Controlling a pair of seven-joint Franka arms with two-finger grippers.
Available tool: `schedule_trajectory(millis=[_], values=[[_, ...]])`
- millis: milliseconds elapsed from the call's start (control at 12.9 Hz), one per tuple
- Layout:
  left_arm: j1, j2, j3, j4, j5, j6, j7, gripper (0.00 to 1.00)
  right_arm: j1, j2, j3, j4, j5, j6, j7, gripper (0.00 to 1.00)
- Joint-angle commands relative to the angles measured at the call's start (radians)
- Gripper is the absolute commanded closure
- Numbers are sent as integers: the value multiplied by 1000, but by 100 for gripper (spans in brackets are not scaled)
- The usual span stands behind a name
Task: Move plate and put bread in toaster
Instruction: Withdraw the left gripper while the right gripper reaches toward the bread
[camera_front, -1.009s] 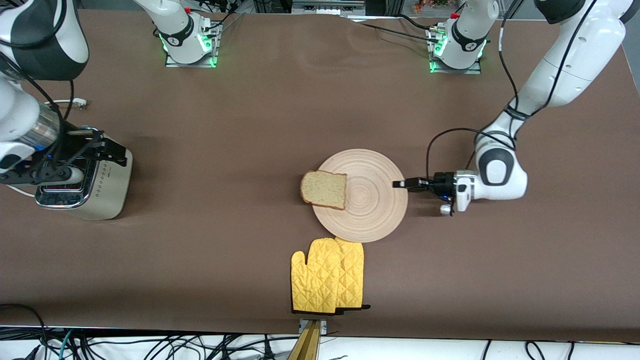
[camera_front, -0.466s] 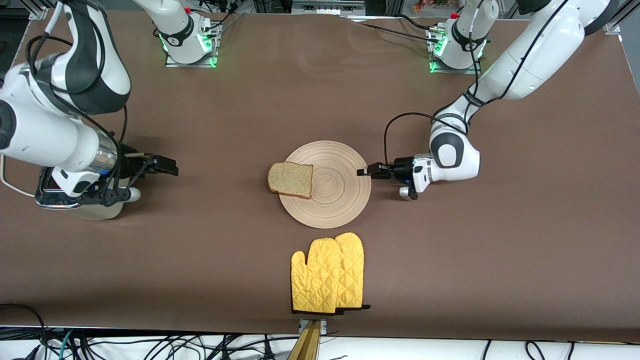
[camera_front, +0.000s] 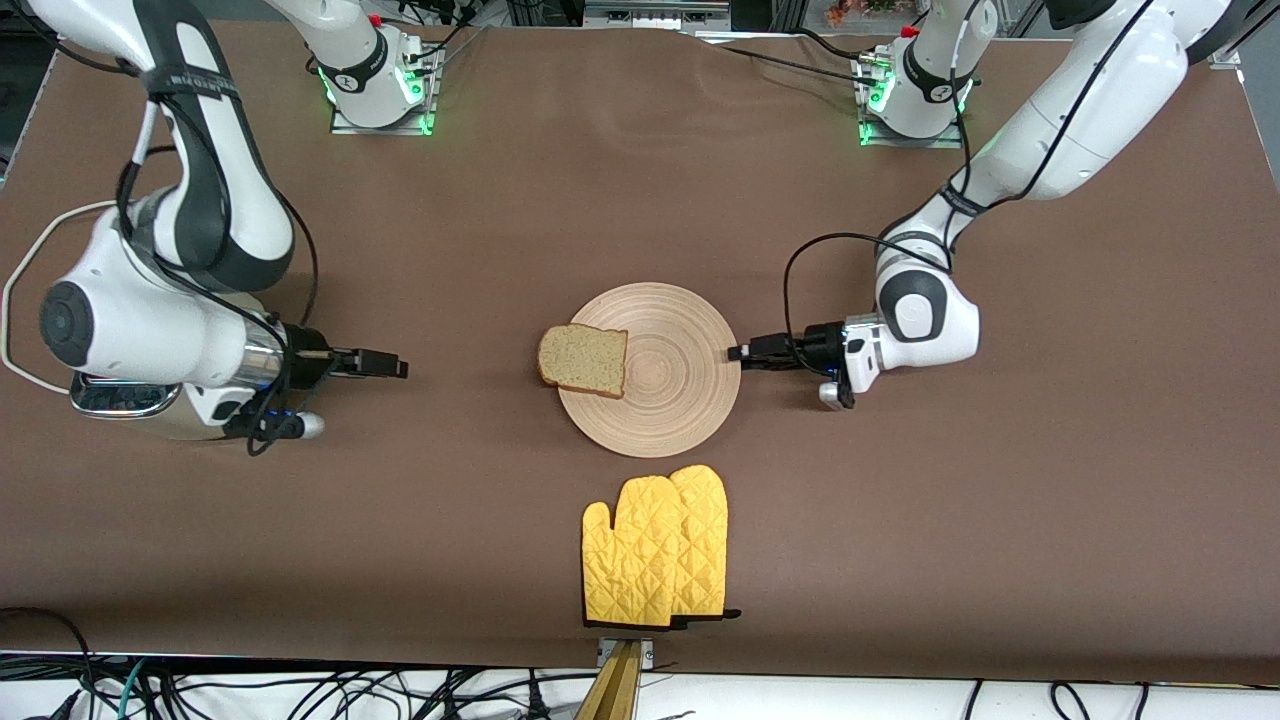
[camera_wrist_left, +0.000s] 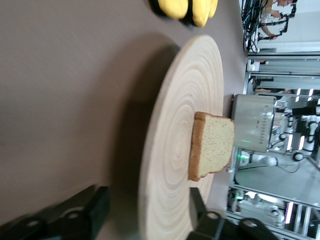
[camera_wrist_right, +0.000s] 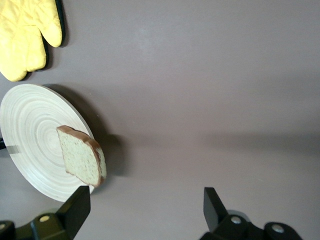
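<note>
On the middle of the brown table (camera_front: 500, 200) sits our big round wooden plate (camera_front: 660, 385). Our slice of bread (camera_front: 583, 360) lies on the plate's edge, on the side toward the right arm's end of the table, and one part of it hangs over the rim.

Our left gripper (camera_front: 738, 352) is right at the plate's rim on the side toward the left arm's end. In the left wrist view its two fingers (camera_wrist_left: 80, 220) are spread apart with the rim between them, so it is not squeezing anything.

Our right gripper (camera_front: 398, 369) is high over the bare table, between the toaster (camera_front: 130, 405) and the plate, pointing at the bread. Its fingers (camera_wrist_right: 75, 210) are wide apart and hold nothing.

We think the plate is stiff and hard, so we can take it by its thin rim. We think the bread is light and soft and could squash or tear. We should pinch it gently by the crust part that sticks out.

Yellow oven mitts (camera_front: 655, 550) lie nearer the front camera than the plate.
</note>
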Motion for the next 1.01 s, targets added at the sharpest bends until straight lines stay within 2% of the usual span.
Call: schedule_trajectory(millis=[0,155,233,466,621,776,931], values=[[114,-47,0,-20,191,-35,12,0,42,23,1,-39,79,70,13,0],[182,-92,13,-10,398,-70,-70,0,60,57,1,-45,169,84,11,0],[220,-116,14,18,525,-138,-145,0,72,67,1,-54,200,99,7,0],[326,-166,13,188,920,-403,-356,0,120,104,4,-93,283,185,-8,0],[333,-186,7,318,1115,-570,-515,0,173,139,7,-102,328,268,-8,0],[311,-208,-9,459,1232,-766,-670,0,195,172,7,-101,363,285,-31,0],[258,-263,-9,547,1295,-871,-806,0,197,198,7,-102,407,282,-96,0]])
